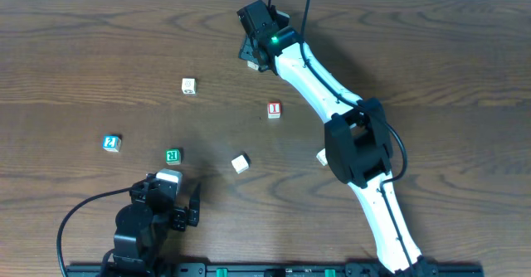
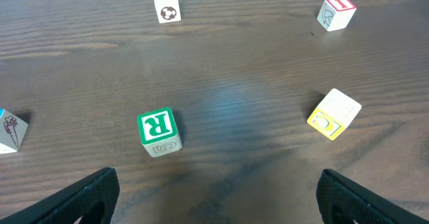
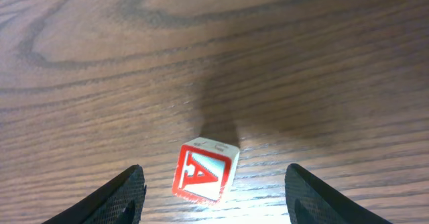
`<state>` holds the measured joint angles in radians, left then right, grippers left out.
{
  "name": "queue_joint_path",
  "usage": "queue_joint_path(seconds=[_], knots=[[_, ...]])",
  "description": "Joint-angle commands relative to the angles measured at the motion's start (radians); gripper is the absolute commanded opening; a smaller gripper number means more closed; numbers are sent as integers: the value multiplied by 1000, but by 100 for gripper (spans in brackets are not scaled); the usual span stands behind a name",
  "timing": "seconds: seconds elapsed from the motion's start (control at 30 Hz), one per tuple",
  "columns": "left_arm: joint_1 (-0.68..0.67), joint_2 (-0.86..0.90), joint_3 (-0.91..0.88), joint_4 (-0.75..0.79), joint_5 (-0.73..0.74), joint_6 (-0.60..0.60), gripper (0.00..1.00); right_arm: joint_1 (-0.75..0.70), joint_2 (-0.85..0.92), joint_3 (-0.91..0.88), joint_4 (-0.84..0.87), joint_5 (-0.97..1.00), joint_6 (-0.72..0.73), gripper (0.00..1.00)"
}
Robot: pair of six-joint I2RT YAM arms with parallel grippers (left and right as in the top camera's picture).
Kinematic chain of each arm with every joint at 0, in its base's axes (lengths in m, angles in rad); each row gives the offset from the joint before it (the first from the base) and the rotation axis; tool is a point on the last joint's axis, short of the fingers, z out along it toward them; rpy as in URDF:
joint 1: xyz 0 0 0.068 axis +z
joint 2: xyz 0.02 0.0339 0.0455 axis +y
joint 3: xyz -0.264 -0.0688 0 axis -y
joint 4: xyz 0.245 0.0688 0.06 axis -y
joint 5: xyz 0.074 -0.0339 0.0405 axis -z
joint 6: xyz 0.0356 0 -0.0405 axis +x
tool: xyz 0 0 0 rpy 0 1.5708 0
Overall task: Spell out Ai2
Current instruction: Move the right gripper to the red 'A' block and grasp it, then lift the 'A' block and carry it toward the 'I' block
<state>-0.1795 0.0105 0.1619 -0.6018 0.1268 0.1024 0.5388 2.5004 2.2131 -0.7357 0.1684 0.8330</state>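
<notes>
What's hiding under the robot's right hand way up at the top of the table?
A red A block sits on the wooden table between the right gripper's open jaws. From overhead the gripper covers most of it, so only a white edge can be seen there.

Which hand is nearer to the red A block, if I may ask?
Right. The right hand is open with a finger on each side of the red A block; the left hand is far away by the table's near edge.

A block between right pincer fingers; R block right of 2 block; I block farther right.
</notes>
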Motion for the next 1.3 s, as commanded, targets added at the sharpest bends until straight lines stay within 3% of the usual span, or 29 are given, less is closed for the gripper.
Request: queue_joint_path(seconds=[0.0,0.83,1.27], knots=[[4,-6,-6,1,-4,6,95,-1,5,23,1,-19,-5,66],[4,-6,-6,1,-4,6,95,6,66,22,6,-72,-49,65],[4,-6,-6,1,-4,7,95,5,71,22,5,-72,-58,41]])
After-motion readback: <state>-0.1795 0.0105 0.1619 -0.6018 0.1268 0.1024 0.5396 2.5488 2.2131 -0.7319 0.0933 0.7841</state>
